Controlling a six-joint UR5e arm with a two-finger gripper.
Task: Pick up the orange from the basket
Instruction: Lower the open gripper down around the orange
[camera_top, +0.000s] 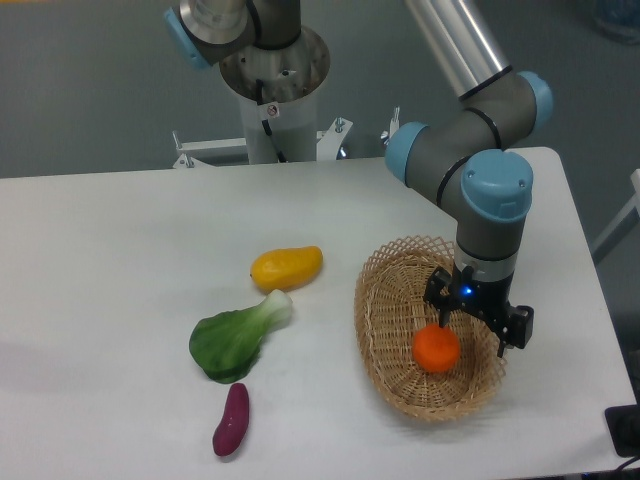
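Note:
The orange (436, 350) is small, round and bright orange, and lies inside the basket (385, 300), an oval tan wicker basket at the right of the table. My gripper (472, 335) points straight down into the basket, just above and slightly right of the orange. Its fingers stand wide apart: the left finger (440, 308) is at the orange's top edge and the right finger (512, 330) is near the basket's right rim. The jaws are open and hold nothing. The orange rests on the basket floor.
A yellow-orange mango-shaped fruit (287, 267) lies left of the basket. A green leafy vegetable (236, 338) and a purple sweet potato (231, 420) lie further left and forward. The robot base (272, 90) stands at the table's back edge.

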